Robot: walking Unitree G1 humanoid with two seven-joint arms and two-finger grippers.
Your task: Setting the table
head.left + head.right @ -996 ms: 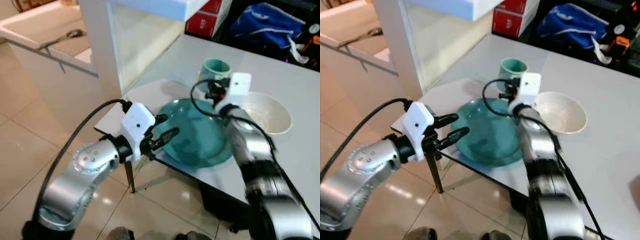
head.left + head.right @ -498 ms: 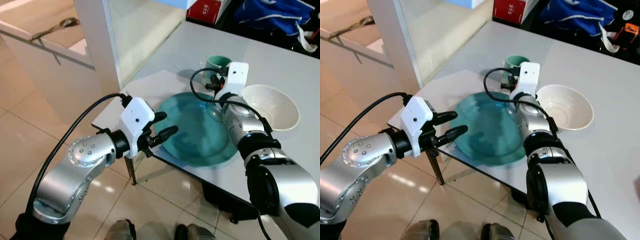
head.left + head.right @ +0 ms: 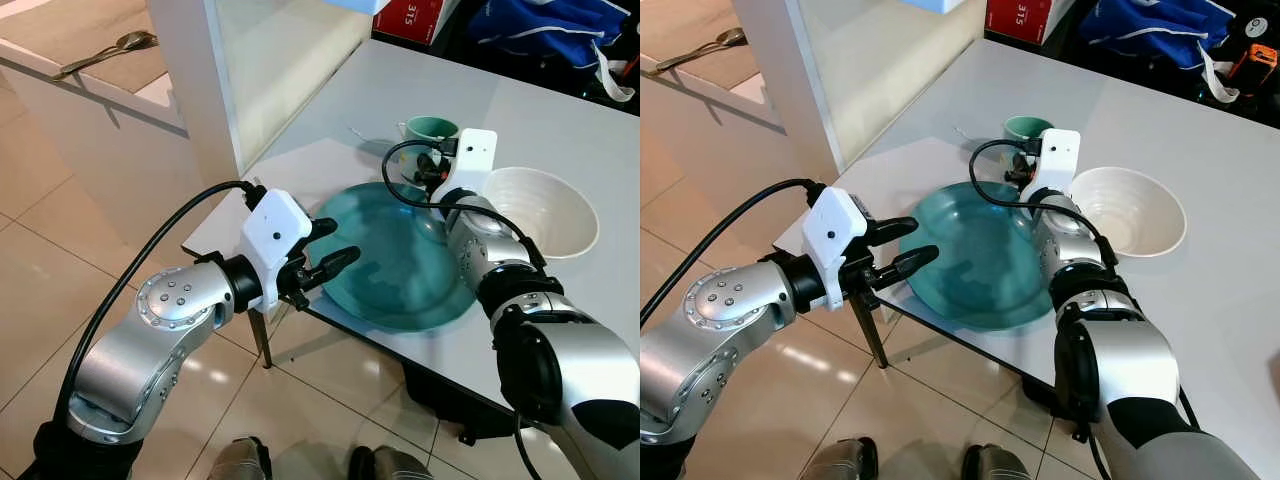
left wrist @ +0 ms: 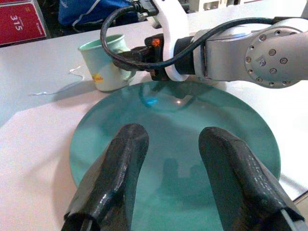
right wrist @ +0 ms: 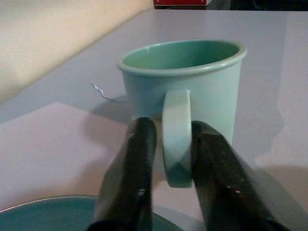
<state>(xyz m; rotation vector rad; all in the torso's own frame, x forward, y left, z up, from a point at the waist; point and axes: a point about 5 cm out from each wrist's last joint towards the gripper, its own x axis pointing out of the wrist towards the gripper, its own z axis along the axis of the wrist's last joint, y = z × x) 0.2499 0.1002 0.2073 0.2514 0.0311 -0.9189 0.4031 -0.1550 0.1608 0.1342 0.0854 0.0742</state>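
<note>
A grey table (image 3: 560, 120) stood before the robot, with a patch of light at its near corner. On the left, the left gripper (image 3: 325, 250) reached in from beyond the table's edge, its two black fingers (image 4: 122, 173) spread apart and holding nothing; their tips hovered at the near rim of a round teal plate (image 3: 400, 270), which lay flat on the table, and whether they touched that rim could not be told. In the left wrist view the plate lay ahead of and below the spread fingers. Further right, past the plate's far rim, a pale green mug (image 3: 428, 132) stood upright on the table. The right gripper (image 5: 168, 139), reaching over the plate's far side, met the mug at its handle: in the right wrist view the handle sat between the two fingers, one finger close against each side, pinching it. The mug's opening faced up, and its inside looked bare. To the right of the mug, just beside the plate, a white bowl (image 3: 545, 210) rested upright on the table, apart from both grippers.
</note>
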